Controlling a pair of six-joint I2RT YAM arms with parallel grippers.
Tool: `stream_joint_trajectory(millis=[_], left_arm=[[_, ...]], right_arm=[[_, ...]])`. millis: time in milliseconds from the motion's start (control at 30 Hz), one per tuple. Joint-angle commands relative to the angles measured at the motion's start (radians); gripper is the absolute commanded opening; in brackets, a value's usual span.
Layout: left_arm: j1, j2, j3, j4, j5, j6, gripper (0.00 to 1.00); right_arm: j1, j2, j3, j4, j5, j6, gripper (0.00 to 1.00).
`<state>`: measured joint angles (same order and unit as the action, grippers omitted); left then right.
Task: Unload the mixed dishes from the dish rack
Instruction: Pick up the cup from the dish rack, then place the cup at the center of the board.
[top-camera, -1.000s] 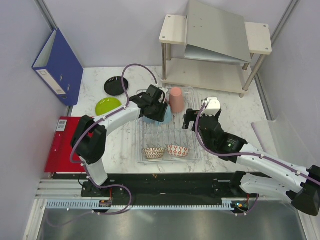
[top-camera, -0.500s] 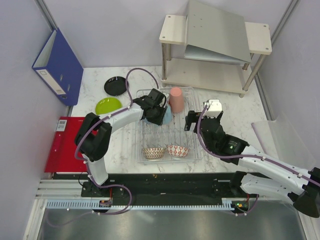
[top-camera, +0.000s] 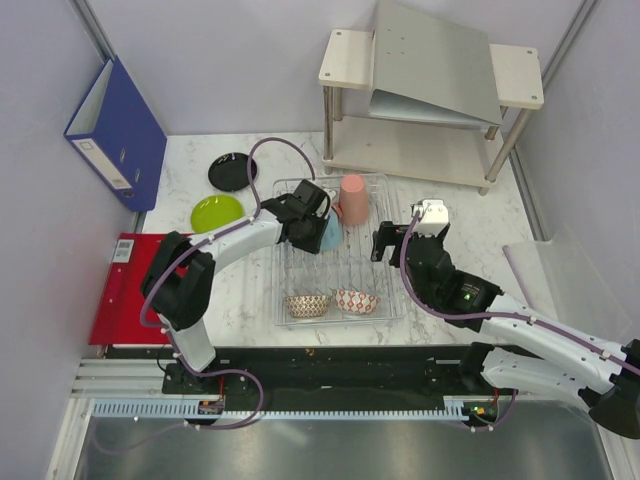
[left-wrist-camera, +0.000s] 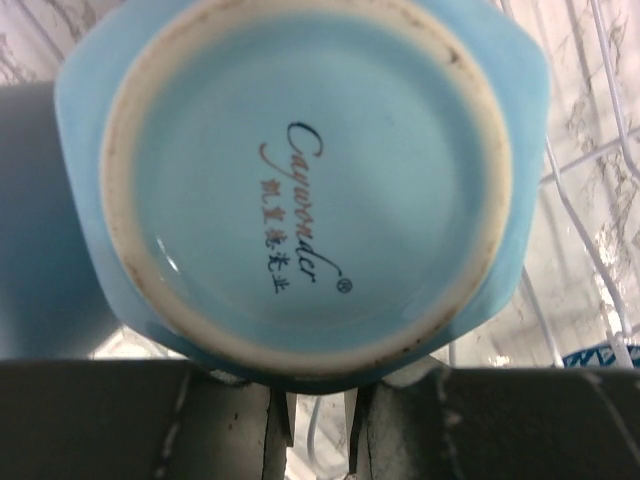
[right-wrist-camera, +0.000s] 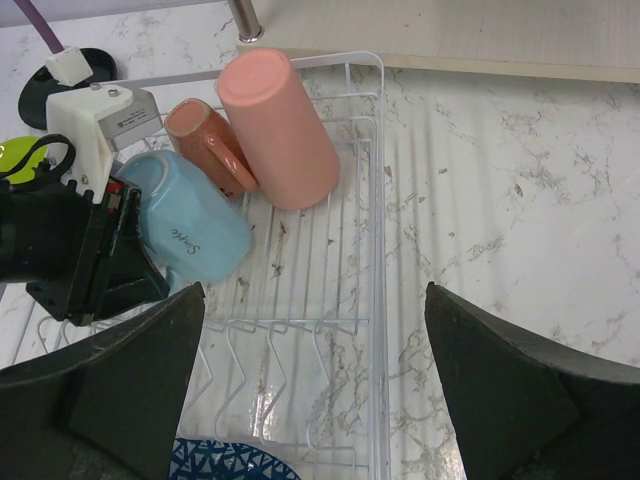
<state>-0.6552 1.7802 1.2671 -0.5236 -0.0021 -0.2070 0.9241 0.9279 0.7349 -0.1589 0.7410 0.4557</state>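
Observation:
The dish rack (top-camera: 372, 300) holds a salmon-pink cup (top-camera: 351, 198), a salmon-pink mug (right-wrist-camera: 205, 140), a light-blue cup (top-camera: 329, 235), another blue cup and two patterned bowls, brown-white (top-camera: 308, 305) and red-white (top-camera: 356, 300). My left gripper (top-camera: 312, 228) is at the light-blue cup, whose base (left-wrist-camera: 300, 180) fills the left wrist view. Its jaws stand nearly together under the cup's edge. My right gripper (right-wrist-camera: 315, 350) is open and empty above the rack's right side. The black plate (top-camera: 232, 171) and lime-green plate (top-camera: 217, 211) lie on the table to the left. I see a second blue cup beside the light-blue one.
A beige two-tier shelf (top-camera: 430, 95) stands behind the rack. A blue binder (top-camera: 118, 130) leans at the far left and a red book (top-camera: 120, 290) lies at the left edge. A blue-patterned dish edge (right-wrist-camera: 225, 462) shows at the bottom of the right wrist view.
My left gripper has shifted slightly toward the rack's near side at the light-blue cup. My right arm has drifted a little to the right.

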Motion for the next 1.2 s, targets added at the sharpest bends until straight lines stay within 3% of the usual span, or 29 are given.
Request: stream_joint_trajectory(millis=[0, 300, 400, 467, 600, 700, 833, 1000, 1067, 1167], left_arm=[[-0.007, -0.122, 0.003, 0.033, -0.027, 0.004, 0.02], [-0.026, -0.31, 0.008, 0.019, -0.003, -0.019, 0.02], [-0.026, -0.382, 0.032, 0.022, 0.091, -0.04, 0.02], [-0.026, -0.422, 0.029, 0.059, 0.143, -0.064, 0.02], [-0.024, -0.537, -0.014, 0.192, 0.336, -0.13, 0.02], [-0.024, -0.603, -0.046, 0.313, 0.466, -0.215, 0.02], [-0.021, -0.652, -0.083, 0.445, 0.615, -0.36, 0.02], [0.014, -0.708, -0.193, 0.81, 0.789, -0.581, 0.02], [0.035, -0.717, -0.259, 0.928, 0.847, -0.711, 0.02], [0.089, -0.7, -0.353, 1.228, 0.905, -0.925, 0.02]], right_arm=[[-0.005, -0.017, -0.002, 0.013, 0.009, 0.008, 0.98], [-0.005, -0.08, 0.02, -0.008, 0.02, 0.026, 0.98], [-0.005, -0.095, 0.03, -0.005, 0.031, 0.047, 0.98], [-0.005, -0.124, 0.032, -0.01, 0.127, 0.166, 0.84], [-0.005, -0.187, 0.037, 0.039, 0.072, 0.131, 0.81], [-0.007, -0.198, 0.05, 0.042, 0.064, 0.107, 0.84], [-0.013, -0.221, 0.055, 0.058, 0.0, 0.129, 0.98], [-0.014, -0.305, 0.002, 0.209, -0.144, 0.117, 0.98], [-0.016, -0.345, -0.017, 0.246, -0.173, 0.115, 0.98], [-0.016, -0.376, -0.029, 0.294, -0.219, 0.113, 0.98]])
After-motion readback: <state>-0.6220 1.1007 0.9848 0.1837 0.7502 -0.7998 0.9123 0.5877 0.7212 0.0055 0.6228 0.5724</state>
